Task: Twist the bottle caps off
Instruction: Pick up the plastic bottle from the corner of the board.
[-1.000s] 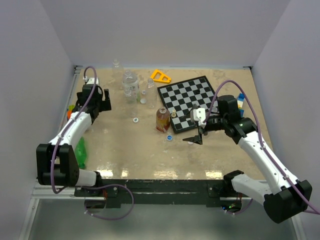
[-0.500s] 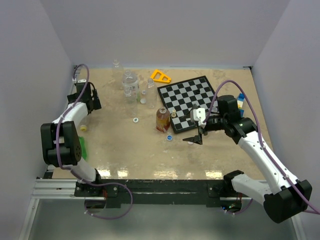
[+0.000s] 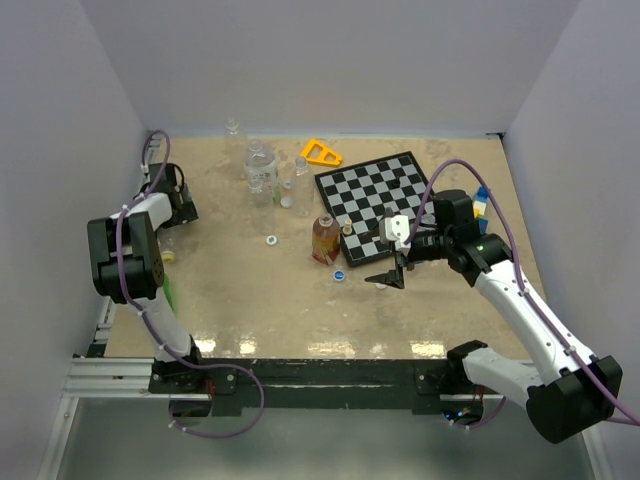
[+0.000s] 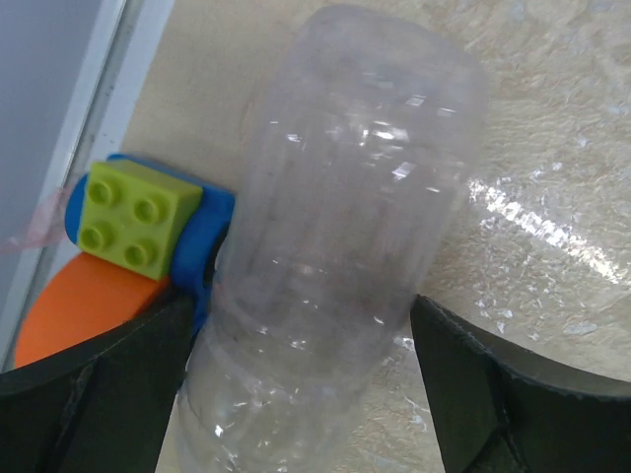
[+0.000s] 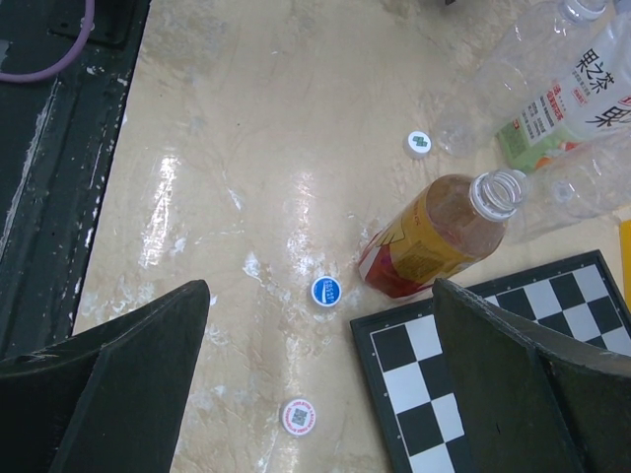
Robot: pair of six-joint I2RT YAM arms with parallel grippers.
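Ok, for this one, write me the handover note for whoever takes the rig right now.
Left gripper: open, straddling a clear label-less plastic bottle lying by the table's left edge; grip not confirmed.
Right gripper: open, empty, above the table by the black-and-white chessboard.
Done: amber-brown plastic bottle has its neck open; a loose blue round cap and two white caps lie on the table near it.
Left: green plastic bottle, partly hidden behind the left arm, cap state unclear.
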